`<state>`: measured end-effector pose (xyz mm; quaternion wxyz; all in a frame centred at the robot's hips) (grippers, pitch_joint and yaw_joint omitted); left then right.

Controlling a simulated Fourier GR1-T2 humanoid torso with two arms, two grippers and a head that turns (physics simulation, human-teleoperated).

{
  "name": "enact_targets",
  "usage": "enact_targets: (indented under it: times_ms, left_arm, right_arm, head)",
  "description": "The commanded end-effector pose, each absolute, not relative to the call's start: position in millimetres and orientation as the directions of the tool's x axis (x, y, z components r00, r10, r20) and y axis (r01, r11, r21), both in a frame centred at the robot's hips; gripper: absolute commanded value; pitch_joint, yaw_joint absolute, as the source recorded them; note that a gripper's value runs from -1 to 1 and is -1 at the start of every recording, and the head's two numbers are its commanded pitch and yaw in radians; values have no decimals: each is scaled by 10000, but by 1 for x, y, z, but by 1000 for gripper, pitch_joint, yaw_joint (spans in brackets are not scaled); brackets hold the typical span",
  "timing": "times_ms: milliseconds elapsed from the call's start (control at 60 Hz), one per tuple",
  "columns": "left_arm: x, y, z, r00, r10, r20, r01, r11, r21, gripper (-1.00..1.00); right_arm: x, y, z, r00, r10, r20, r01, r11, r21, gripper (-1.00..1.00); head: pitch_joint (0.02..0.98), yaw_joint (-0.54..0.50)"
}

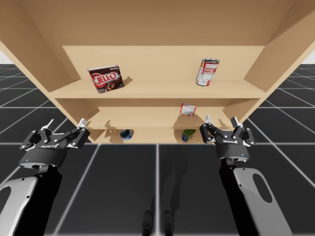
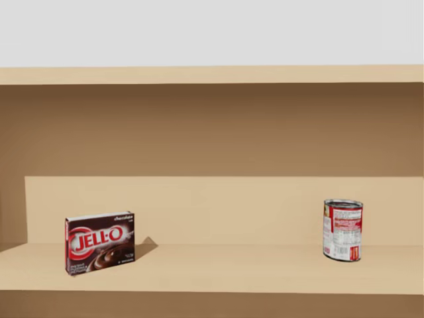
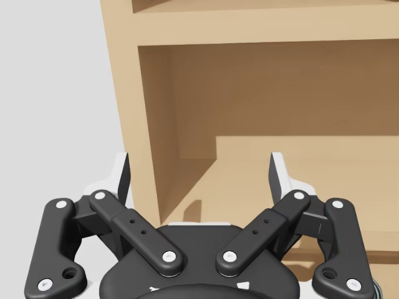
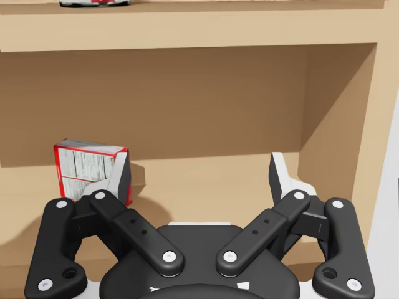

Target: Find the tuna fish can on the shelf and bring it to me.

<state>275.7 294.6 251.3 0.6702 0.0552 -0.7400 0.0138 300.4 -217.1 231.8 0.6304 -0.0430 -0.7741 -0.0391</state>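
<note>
Left end effector (image 1: 66, 123) hangs released, its fingers spread wide with nothing between them, in front of the left edge of the shelf (image 1: 147, 90) and level with its lower boards. On the top board, toward the left, stands a brown pudding box (image 1: 106, 79). On the lowest board sits a low blue can (image 1: 126, 134), which from its squat shape I judge to be the tuna fish can; it lies nearer my left arm than my right. Further right, a small red-and-white box (image 1: 187, 109) stands on the middle board. A green can (image 1: 188, 135) sits on the lowest board beneath it, and a tall red-and-white can (image 1: 207, 72) stands upright on the top board. Right end effector (image 1: 221, 119) is likewise released and empty, facing the middle board with the small box ahead of it. Nothing is grasped: by my judgement the reach, the grip and the carry back are all left to do. My head faces the top board, not the lowest.
</note>
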Motion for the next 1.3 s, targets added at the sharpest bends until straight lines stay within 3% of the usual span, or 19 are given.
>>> enact_targets:
  times_ms: [17,183,300,767,950,1100,1300]
  left_arm:
    - [275,295,251,-955,-629,9934,-1000,9936,533,-1000]
    - [275,294,251,-952,-632,9934,-1000,9935,536,-1000]
    - [275,295,251,-943,-638,9935,-1000,9935,543,-1000]
    - [276,295,251,-911,-711,9933,-958,9935,623,-1000]
    - [276,294,251,-889,-734,9933,-913,9937,652,-1000]
    - [273,290,254,-942,-500,9943,-702,9966,434,-1000]
    - [238,277,282,-1419,168,9897,165,9998,-146,-1000]
  right_arm:
    - [299,-217,232,-2318,-198,9726,1352,9894,524,-1000]
    - [300,-219,232,-2089,-118,9779,1103,9933,356,-1000]
    - [300,-220,232,-2043,-142,9788,1105,9932,375,-1000]
    - [302,-216,231,-1792,-106,9838,927,9953,276,-1000]
    - [302,-211,229,-1709,-34,9853,738,9971,163,-1000]
    - [302,-210,228,-1679,-58,9858,711,9973,180,-1000]
    - [301,-210,229,-1672,-90,9859,743,9970,217,-1000]
  head:
    - [75,27]
    - [104,26]
    - [183,29]
    - [667,165]
    - [789,261]
    - [812,283]
    - [782,273]
